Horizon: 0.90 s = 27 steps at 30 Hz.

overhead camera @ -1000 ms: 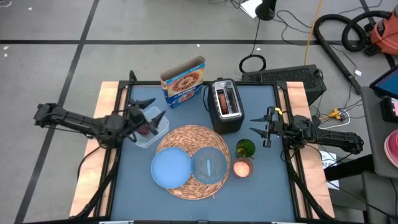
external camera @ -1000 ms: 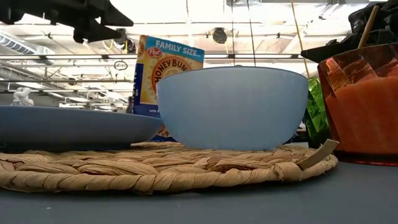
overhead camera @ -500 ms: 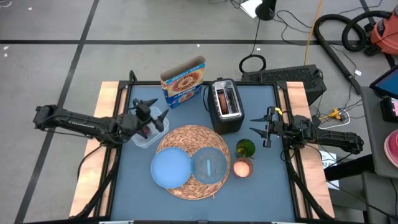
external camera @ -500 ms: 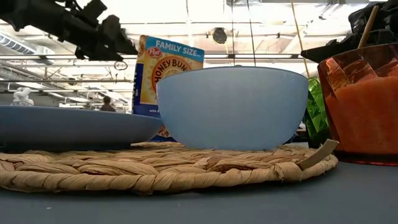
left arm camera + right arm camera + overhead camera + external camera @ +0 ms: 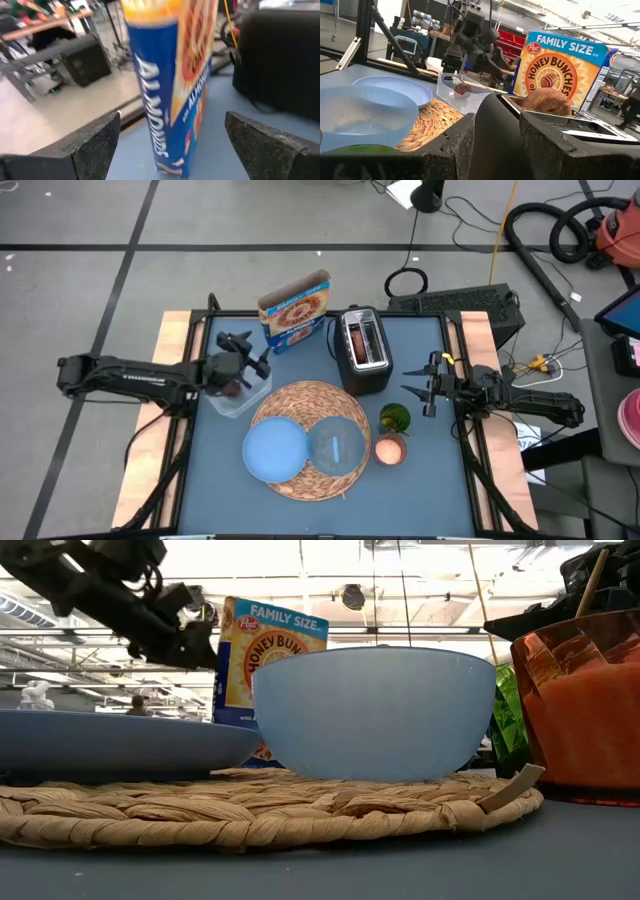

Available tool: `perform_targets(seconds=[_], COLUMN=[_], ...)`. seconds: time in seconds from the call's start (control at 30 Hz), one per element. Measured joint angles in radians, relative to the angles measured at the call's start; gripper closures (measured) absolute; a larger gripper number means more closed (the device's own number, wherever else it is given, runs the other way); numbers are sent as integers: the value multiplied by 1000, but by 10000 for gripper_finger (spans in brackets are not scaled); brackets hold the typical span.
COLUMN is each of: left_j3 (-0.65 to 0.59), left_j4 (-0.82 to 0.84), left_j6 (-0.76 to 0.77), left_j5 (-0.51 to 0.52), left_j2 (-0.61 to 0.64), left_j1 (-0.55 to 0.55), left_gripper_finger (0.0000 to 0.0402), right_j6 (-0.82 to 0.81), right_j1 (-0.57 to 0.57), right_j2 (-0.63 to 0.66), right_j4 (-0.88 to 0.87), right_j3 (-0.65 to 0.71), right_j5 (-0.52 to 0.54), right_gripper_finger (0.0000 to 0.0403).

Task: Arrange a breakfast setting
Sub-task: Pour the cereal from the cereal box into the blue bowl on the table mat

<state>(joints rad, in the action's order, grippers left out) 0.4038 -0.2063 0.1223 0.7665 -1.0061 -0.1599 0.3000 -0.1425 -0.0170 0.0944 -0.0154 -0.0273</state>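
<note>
A round woven mat [image 5: 300,406] lies mid-table with a light-blue plate [image 5: 274,451] and a clear bowl [image 5: 337,445] on it. An orange-pink cup [image 5: 390,449] stands right of the mat. A brown bagel [image 5: 547,101] sticks up out of the toaster [image 5: 362,350]. A small dark-red fruit [image 5: 463,89] lies in the clear tub [image 5: 228,402]. My left gripper [image 5: 257,352] hangs open above the tub's far side, pointing at the cereal box [image 5: 170,75], clear of it. My right gripper [image 5: 421,388] waits open at the table's right, holding nothing.
The cereal box [image 5: 295,312] stands upright at the far edge, left of the toaster. A green object [image 5: 395,418] sits between the toaster and the cup. Bare blue tabletop [image 5: 215,480] lies near the front left and front right.
My left gripper has moved from over the tub toward the table's far edge and right, toward the cereal box. It has sunk and tipped down a little from about level to pointing slightly downward. It has stayed open. Nothing on the table has moved.
</note>
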Motion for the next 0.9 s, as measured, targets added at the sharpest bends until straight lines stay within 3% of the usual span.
perform_targets(seconds=[0.5,0.7,0.9], left_j3=[0,0,0], left_j4=[-205,-317,-329], left_j6=[-39,-38,-11], left_j5=[-271,-332,-348], left_j2=[-228,-305,-319], left_j1=[-263,-333,-337], left_gripper_finger=[36,36,36], right_j6=[0,0,0], right_j1=[0,0,0], right_j2=[0,0,0], right_j4=[0,0,0], right_j3=[0,0,0], right_j5=[0,0,0], right_gripper_finger=[252,252,252])
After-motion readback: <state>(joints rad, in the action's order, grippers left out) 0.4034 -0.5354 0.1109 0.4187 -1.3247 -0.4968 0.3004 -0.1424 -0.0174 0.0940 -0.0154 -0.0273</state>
